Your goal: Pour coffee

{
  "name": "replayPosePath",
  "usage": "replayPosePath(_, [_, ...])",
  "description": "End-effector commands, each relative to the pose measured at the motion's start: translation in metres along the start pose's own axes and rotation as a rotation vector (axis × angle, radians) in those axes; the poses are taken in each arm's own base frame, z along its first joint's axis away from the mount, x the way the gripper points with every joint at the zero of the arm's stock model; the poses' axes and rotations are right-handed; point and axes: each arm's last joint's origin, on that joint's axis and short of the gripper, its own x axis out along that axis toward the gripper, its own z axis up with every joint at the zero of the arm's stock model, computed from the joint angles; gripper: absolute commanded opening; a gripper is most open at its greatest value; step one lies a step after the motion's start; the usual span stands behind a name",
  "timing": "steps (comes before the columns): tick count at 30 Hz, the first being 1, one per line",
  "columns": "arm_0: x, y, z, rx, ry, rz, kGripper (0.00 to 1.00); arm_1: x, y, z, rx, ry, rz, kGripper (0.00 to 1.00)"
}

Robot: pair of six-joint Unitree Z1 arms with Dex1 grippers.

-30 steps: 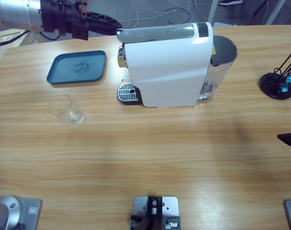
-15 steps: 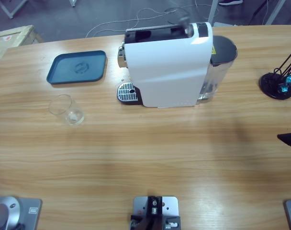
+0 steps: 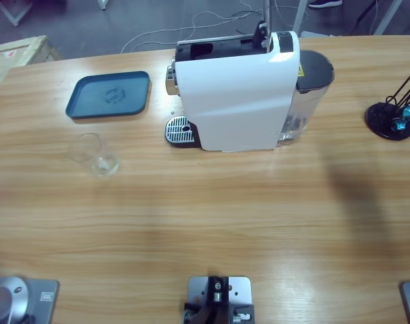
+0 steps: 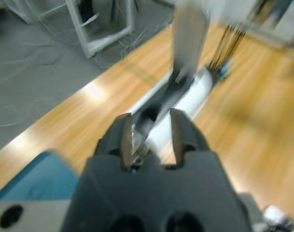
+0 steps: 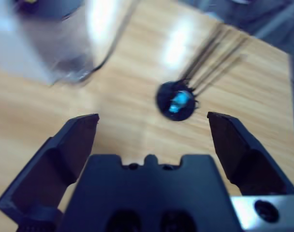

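Hanging to the left of the coffee machine (image 4: 178, 104) with jaws slightly apart, the left gripper (image 4: 150, 140) looks along its length, while the right gripper (image 5: 152, 133), wide open, faces the capsule stand (image 5: 176, 102).

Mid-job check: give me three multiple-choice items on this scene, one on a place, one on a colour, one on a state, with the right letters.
1. Where is the glass?
A. on the tray
B. on the table in front of the tray
C. under the spout

2. What colour is the tray?
A. blue
B. red
C. white

3. How is the coffee machine's lid lever?
A. flat
B. raised
C. missing

Key: 1 B, the glass stands on bare wood, apart from the tray. 2 A, the tray is dark blue. 3 B, the lever stands up and the black top slot shows.
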Motion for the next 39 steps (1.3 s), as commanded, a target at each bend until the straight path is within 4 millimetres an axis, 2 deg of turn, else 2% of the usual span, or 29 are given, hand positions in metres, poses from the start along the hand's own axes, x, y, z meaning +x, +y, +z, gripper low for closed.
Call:
replayPosePath(1, [-0.069, -0.012, -0.104, 0.026, 0.104, 0.077, 0.991, 0.057, -0.012, -0.007, 0.234, 0.107, -0.154, 0.917])
replayPosePath(2, [-0.070, -0.013, -0.114, 0.003, 0.127, 0.077, 0.991, 0.073, -0.012, -0.013, 0.269, 0.128, -0.176, 0.907])
replayPosePath(4, [-0.067, -0.014, -0.131, -0.017, 0.177, 0.074, 0.991, 0.093, -0.012, -0.027, 0.340, 0.143, -0.214, 0.885])
replayPosePath(7, [-0.065, -0.015, -0.141, -0.039, 0.208, 0.068, 0.991, 0.115, -0.008, -0.043, 0.375, 0.159, -0.235, 0.873])
replayPosePath(8, [-0.064, -0.015, -0.142, -0.048, 0.213, 0.070, 0.991, 0.120, -0.007, -0.046, 0.377, 0.161, -0.236, 0.825])
replayPosePath(11, [-0.060, -0.015, -0.141, -0.061, 0.224, 0.076, 0.991, 0.133, -0.006, -0.053, 0.389, 0.166, -0.242, 0.781])
replayPosePath(14, [-0.051, -0.014, -0.134, -0.070, 0.227, 0.077, 0.991, 0.146, -0.011, -0.056, 0.402, 0.182, -0.256, 0.670])
replayPosePath(19, [-0.043, -0.013, -0.124, -0.079, 0.225, 0.078, 0.991, 0.167, -0.019, -0.058, 0.433, 0.201, -0.253, 0.660])
replayPosePath(25, [-0.036, -0.013, -0.121, -0.080, 0.237, 0.078, 0.991, 0.181, -0.026, -0.061, 0.462, 0.205, -0.249, 0.658])
replayPosePath(27, [-0.035, -0.013, -0.121, -0.081, 0.240, 0.078, 0.991, 0.183, -0.029, -0.062, 0.463, 0.201, -0.255, 0.557])
replayPosePath(30, [-0.035, -0.013, -0.120, -0.083, 0.238, 0.078, 0.991, 0.186, -0.030, -0.061, 0.464, 0.195, -0.245, 0.544])
replayPosePath(32, [-0.035, -0.013, -0.120, -0.083, 0.237, 0.078, 0.991, 0.188, -0.032, -0.061, 0.464, 0.189, -0.248, 0.424])
replayPosePath(34, [-0.036, -0.013, -0.119, -0.085, 0.234, 0.079, 0.991, 0.188, -0.032, -0.060, 0.465, 0.178, -0.238, 0.406])
replayPosePath(36, [-0.036, -0.013, -0.120, -0.087, 0.235, 0.079, 0.991, 0.190, -0.032, -0.059, 0.464, 0.172, -0.231, 0.326])
replayPosePath(39, [-0.036, -0.013, -0.120, -0.089, 0.236, 0.079, 0.991, 0.192, -0.032, -0.060, 0.461, 0.179, -0.229, 0.307])
